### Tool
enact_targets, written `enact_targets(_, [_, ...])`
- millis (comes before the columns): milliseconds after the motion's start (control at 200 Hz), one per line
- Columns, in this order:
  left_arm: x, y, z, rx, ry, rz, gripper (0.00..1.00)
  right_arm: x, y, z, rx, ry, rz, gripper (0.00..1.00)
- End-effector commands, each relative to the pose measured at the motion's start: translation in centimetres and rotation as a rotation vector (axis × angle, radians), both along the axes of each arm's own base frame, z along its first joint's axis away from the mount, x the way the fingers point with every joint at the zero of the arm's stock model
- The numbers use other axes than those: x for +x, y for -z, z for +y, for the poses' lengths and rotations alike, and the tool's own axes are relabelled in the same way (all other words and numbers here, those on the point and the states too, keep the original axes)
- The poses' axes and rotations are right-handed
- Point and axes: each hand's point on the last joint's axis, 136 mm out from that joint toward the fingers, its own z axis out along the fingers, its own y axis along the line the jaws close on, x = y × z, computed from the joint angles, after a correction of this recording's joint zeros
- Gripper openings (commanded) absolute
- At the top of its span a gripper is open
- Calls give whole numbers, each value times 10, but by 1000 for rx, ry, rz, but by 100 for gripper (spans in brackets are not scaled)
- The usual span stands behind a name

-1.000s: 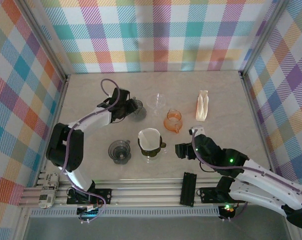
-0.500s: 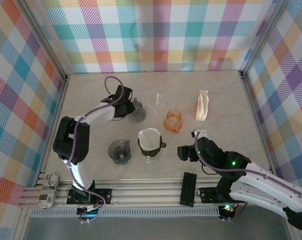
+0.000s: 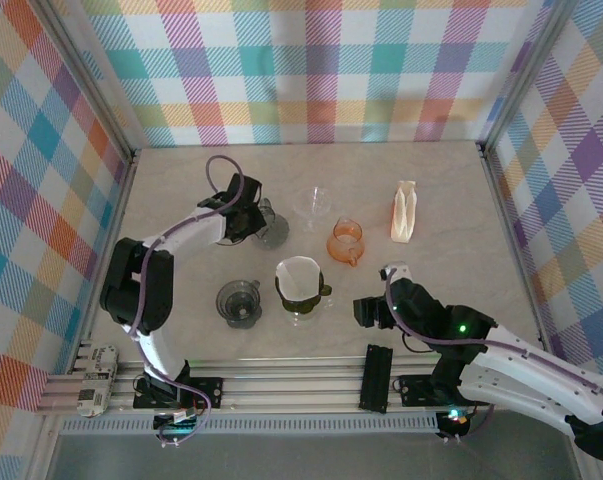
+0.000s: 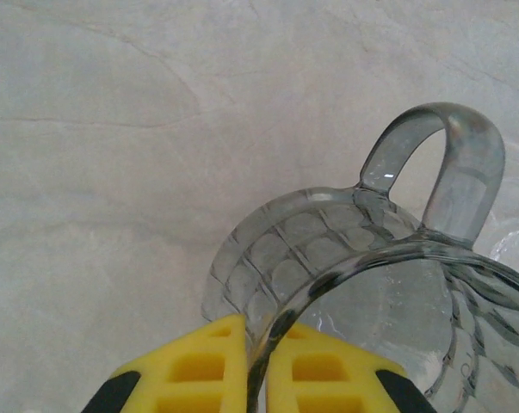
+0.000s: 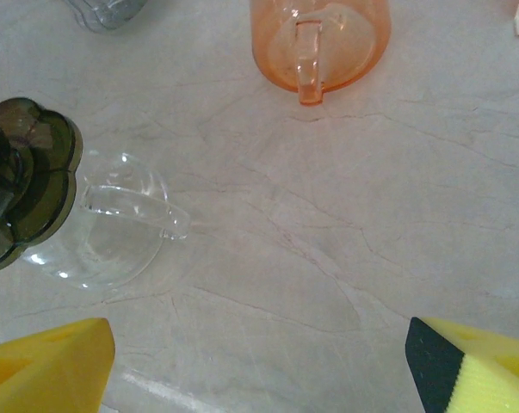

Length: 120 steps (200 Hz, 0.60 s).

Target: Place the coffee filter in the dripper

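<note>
marble table (image 3: 451,270), left gripper (image 4: 257,335) now pinching glass dripper (image 4: 319,241) rim, right gripper (image 3: 365,311) still open

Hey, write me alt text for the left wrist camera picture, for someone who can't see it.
The left tool pinches the rim of a clear ribbed dripper between its two yellow fingers, one on each side of the wall. The dripper's loop handle rises at the upper right, with a pale marbled table behind it.
</note>
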Motion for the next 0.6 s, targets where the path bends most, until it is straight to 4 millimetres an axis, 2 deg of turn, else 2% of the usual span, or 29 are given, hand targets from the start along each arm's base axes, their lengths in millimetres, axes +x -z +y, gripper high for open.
enact_targets(0, [-7,-32,9,-38,-22,-53,0,-5,8,15,36,-73,20,89])
enact_targets(280, [-40,-63,22,-78,-36,-93,0,-18,37,55,113,-233,104,88])
enact_targets(445, [-64,-72,31,-90,-36,-97,0,-17,54,64,122,-248,118,87])
enact_targets(595, [-83,-76,39,-102,-42,-96,0,-14,60,68,143,-246,106,87])
